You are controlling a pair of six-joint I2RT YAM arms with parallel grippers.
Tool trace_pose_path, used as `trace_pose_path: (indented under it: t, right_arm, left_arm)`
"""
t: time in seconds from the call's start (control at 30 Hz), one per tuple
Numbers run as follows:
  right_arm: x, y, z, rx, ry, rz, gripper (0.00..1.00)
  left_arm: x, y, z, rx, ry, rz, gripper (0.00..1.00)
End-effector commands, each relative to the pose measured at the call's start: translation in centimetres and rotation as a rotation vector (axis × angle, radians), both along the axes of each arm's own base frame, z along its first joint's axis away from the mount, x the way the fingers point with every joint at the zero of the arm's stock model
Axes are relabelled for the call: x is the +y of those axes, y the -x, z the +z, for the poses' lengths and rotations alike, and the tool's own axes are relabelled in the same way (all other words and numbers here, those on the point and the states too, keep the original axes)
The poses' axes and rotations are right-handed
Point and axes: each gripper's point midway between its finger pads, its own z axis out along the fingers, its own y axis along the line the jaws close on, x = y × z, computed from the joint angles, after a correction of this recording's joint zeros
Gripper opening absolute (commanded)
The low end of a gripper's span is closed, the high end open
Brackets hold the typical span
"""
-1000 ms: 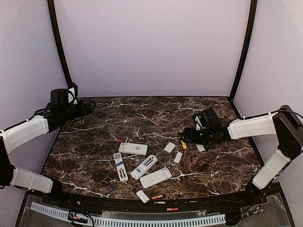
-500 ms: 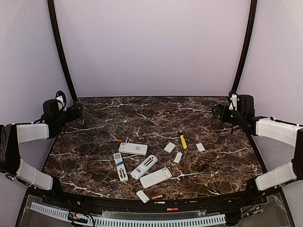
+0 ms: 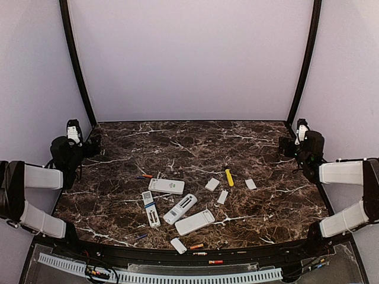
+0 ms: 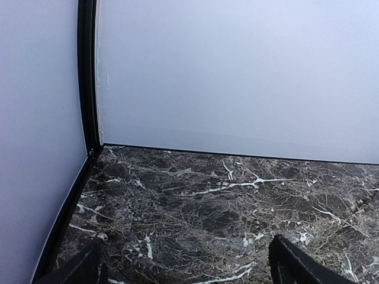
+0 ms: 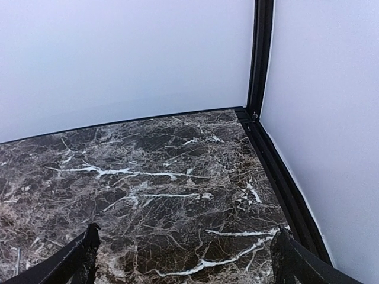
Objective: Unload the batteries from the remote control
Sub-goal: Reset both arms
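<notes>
Several white remote controls lie at the table's front centre, among them one (image 3: 166, 186) lying flat and one (image 3: 194, 222) nearer the front. Tiny batteries lie loose around them: an orange one (image 3: 145, 176) at the left, another orange one (image 3: 196, 245) at the front, a blue one (image 3: 141, 236). My left gripper (image 3: 93, 142) is pulled back to the far left edge and my right gripper (image 3: 286, 145) to the far right edge, both far from the remotes. In the wrist views the left gripper (image 4: 186, 269) and right gripper (image 5: 183, 260) stand open over bare marble.
A yellow-handled screwdriver (image 3: 228, 177) lies right of the remotes. Small white covers (image 3: 212, 184) (image 3: 250, 184) lie near it, another cover (image 3: 178, 245) at the front. Black corner posts (image 4: 87, 71) (image 5: 260, 56) and white walls bound the dark marble table (image 3: 195, 142).
The right arm has drawn back from beside the screwdriver to the far right edge, its jaws opening wider. The left arm has pulled back lower along the left edge.
</notes>
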Motion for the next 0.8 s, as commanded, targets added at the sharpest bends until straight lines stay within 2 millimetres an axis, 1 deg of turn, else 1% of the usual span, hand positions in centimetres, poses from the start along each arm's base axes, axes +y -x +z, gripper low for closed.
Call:
trace_pose_path:
  t: [0.0, 0.03, 0.07, 0.1, 0.13, 0.17, 0.2, 0.23, 0.27, 0.3, 0.33, 0.4, 0.43, 0.47, 0.5, 0.53, 0.57, 0.6, 0.77]
  right_arm:
    - [-0.6, -1.0, 0.4, -0.079, 0.058, -0.014, 0.99]
    - [-0.5, -1.0, 0.7, -0.104, 0.064, -0.009, 0.99]
    - [-0.5, -1.2, 0.7, -0.122, 0.069, -0.009, 0.99]
    - [-0.5, -1.3, 0.7, -0.123, 0.075, -0.003, 0.99]
    - [-0.5, -1.5, 0.7, -0.125, 0.086, -0.002, 0.99]
    - [-0.5, -1.7, 0.6, -0.121, 0.096, -0.005, 0.99]
    - [-0.6, -2.0, 0.8, -0.122, 0.106, -0.003, 0.99]
    - [-0.5, -2.1, 0.7, -0.123, 0.118, 0.0, 0.99]
    - [-0.5, -2.1, 0.8, -0.135, 0.127, 0.003, 0.99]
    - [-0.4, -1.9, 0.7, -0.146, 0.127, 0.009, 0.99]
    - [-0.4, -1.5, 1.4, -0.215, 0.143, 0.013, 0.99]
    - [-0.3, -1.0, 0.6, -0.275, 0.148, 0.034, 0.99]
    - [0.0, -1.1, -0.1, -0.266, 0.15, 0.061, 0.99]
    - [0.0, -1.1, -0.4, -0.254, 0.145, 0.067, 0.99]
    - [-0.1, -1.2, -0.6, -0.237, 0.139, 0.064, 0.99]
    - [-0.2, -1.3, -0.6, -0.233, 0.136, 0.062, 0.99]
    - [-0.3, -1.3, -0.5, -0.237, 0.137, 0.061, 0.99]
    - [-0.3, -1.3, -0.5, -0.241, 0.137, 0.06, 0.99]
    - [-0.3, -1.3, -0.5, -0.238, 0.137, 0.059, 0.99]
  left_arm:
    - [0.3, 0.8, 0.9, -0.051, -0.051, 0.012, 0.93]
    - [0.5, 0.9, 0.6, -0.047, -0.056, 0.024, 0.93]
    - [0.6, 1.0, -0.5, -0.027, -0.063, 0.029, 0.93]
    - [0.9, 0.9, -0.1, -0.056, -0.066, 0.041, 0.93]
    - [0.8, 0.8, -0.6, -0.062, -0.066, 0.036, 0.93]
    - [0.3, 0.6, -1.6, -0.046, -0.069, 0.009, 0.93]
    - [0.1, 0.3, -1.4, -0.064, -0.073, -0.004, 0.93]
    - [-0.2, 0.1, -2.4, -0.04, -0.074, -0.028, 0.93]
    - [-0.4, 0.0, -2.4, -0.053, -0.078, -0.038, 0.93]
    - [-0.7, -0.1, -3.5, -0.034, -0.079, -0.056, 0.93]
    - [-0.8, -0.2, -3.2, -0.062, -0.084, -0.064, 0.93]
    - [-1.0, -0.3, -4.2, -0.04, -0.083, -0.074, 0.93]
    - [-0.9, -0.4, -3.8, -0.04, -0.084, -0.07, 0.93]
    - [-0.9, -0.5, -4.2, -0.021, -0.081, -0.07, 0.93]
    - [-0.8, -0.8, -4.2, -0.022, -0.081, -0.062, 0.96]
    - [-0.5, -0.9, -4.2, -0.022, -0.081, -0.045, 0.98]
    - [-0.5, -0.9, -4.0, -0.021, -0.077, -0.041, 0.98]
    - [-0.4, -0.9, -4.4, -0.002, -0.074, -0.039, 0.99]
    - [-0.7, -1.2, -4.3, -0.005, -0.085, -0.047, 0.99]
